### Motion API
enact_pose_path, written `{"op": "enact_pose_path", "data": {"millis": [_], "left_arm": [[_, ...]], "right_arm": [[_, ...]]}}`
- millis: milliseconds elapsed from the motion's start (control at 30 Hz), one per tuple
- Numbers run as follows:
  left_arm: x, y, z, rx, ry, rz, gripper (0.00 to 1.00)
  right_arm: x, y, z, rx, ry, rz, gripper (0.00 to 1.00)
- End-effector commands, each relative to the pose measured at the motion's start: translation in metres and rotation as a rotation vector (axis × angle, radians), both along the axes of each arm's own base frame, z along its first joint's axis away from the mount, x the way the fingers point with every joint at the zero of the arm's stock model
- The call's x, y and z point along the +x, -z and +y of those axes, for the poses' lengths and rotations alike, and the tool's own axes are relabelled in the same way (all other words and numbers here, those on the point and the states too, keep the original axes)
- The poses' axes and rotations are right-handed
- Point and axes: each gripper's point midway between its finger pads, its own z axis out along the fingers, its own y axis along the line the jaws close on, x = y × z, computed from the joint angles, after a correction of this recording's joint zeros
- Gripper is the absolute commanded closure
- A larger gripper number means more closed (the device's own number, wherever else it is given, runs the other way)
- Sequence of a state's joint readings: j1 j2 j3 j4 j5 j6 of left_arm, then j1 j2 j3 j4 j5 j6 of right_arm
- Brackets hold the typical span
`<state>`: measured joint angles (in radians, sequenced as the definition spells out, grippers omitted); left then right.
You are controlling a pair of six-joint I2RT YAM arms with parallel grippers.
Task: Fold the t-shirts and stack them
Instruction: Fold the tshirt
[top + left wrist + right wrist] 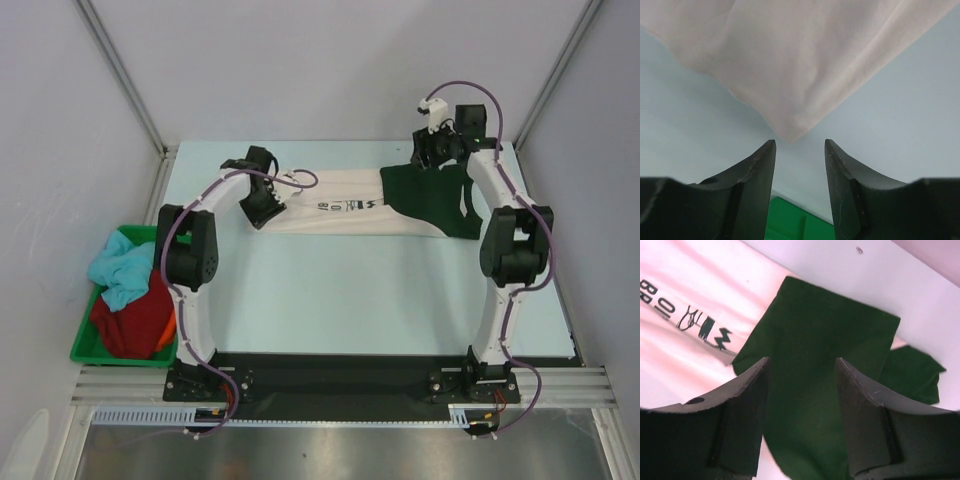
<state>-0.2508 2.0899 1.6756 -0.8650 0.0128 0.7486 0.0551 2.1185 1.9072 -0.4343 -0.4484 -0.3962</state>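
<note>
Folding looks underway: open left jaws face a corner of the cream cloth t-shirt (800,65), open right jaws hover over its dark green sleeve; next, likely grip edges.

The cream cloth t-shirt (300,218) and its dark green sleeve look soft, matt, faintly creased. The pale blue tabletop (350,300) is smooth, matt. The green plastic bin (84,340) looks smooth.

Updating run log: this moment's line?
cream t-shirt spread | dark green sleeve overlapping it | left end effector open | right end effector open
</note>
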Motion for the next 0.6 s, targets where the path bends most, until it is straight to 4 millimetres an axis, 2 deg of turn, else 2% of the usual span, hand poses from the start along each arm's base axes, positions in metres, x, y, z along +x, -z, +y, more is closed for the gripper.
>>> {"op": "enact_pose_path", "data": {"millis": [0,33,67,100,233,400,567], "left_arm": [[0.008,-0.013,-0.002,0.026,0.138,-0.036,0.51],[0.007,-0.017,-0.003,0.023,0.145,-0.017,0.52],[0.006,-0.017,-0.005,0.019,0.151,-0.005,0.53],[0.004,-0.011,-0.008,0.006,0.160,0.026,0.54],[0.011,-0.008,-0.013,-0.005,0.176,0.028,0.54],[0.013,0.006,-0.017,-0.014,0.184,0.073,0.54],[0.010,0.022,-0.015,0.001,0.183,0.111,0.55]], "right_arm": [[-0.021,-0.024,-0.002,-0.014,0.003,-0.037,0.41],[-0.031,-0.012,-0.002,-0.018,-0.003,-0.002,0.41],[-0.038,-0.022,-0.001,-0.029,-0.015,-0.020,0.40],[-0.042,-0.021,-0.002,-0.037,-0.019,-0.017,0.40],[-0.061,-0.014,-0.007,-0.064,-0.016,0.017,0.39],[-0.073,-0.015,-0.014,-0.092,-0.013,0.026,0.39],[-0.074,-0.017,-0.022,-0.103,0.000,0.024,0.38]]}}
